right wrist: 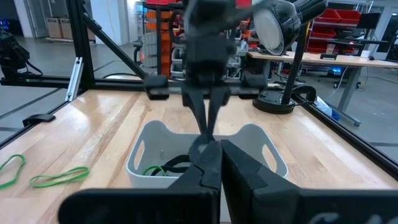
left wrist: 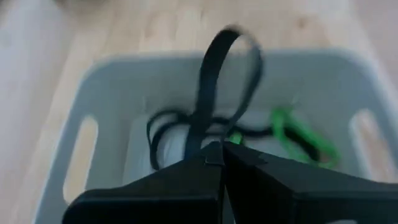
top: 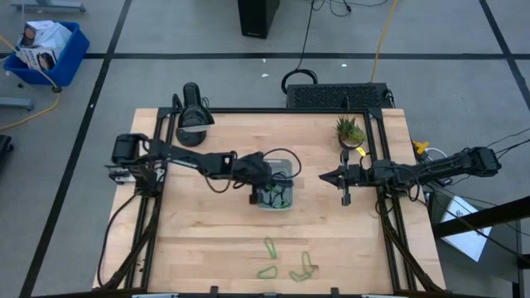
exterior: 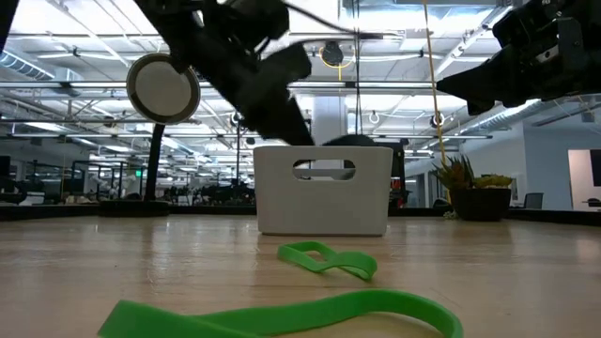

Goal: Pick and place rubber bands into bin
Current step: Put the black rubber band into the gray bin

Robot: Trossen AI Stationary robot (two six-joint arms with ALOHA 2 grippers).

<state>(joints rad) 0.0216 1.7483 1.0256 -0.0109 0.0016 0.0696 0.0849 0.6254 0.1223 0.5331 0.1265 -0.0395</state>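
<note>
My left gripper (top: 272, 184) stands over the small grey bin (top: 286, 201) at the table's middle, fingers pointing down into it, shut on a black rubber band (left wrist: 227, 68). The right wrist view shows it above the bin (right wrist: 207, 132). Another black band (left wrist: 163, 127) and a green band (left wrist: 305, 138) lie inside the bin. Three green bands lie flat on the table near its front edge (top: 270, 246), (top: 267, 271), (top: 302, 266). My right gripper (top: 325, 176) hovers to the right of the bin, shut and empty. My left gripper pinches the black band between its two shut fingers at one end of the loop (left wrist: 210, 144). The fingers come from above, pointing down into the bin. The rest of the loop hangs on past the fingertips over the bin's inside; whether its far end touches the bin I cannot tell.
A black desk lamp (top: 192, 116) stands at the far left of the table and a potted plant (top: 349, 130) at the far right. A black frame (top: 281, 110) borders the table. Bare wood lies between the bin and the green bands (exterior: 329, 260).
</note>
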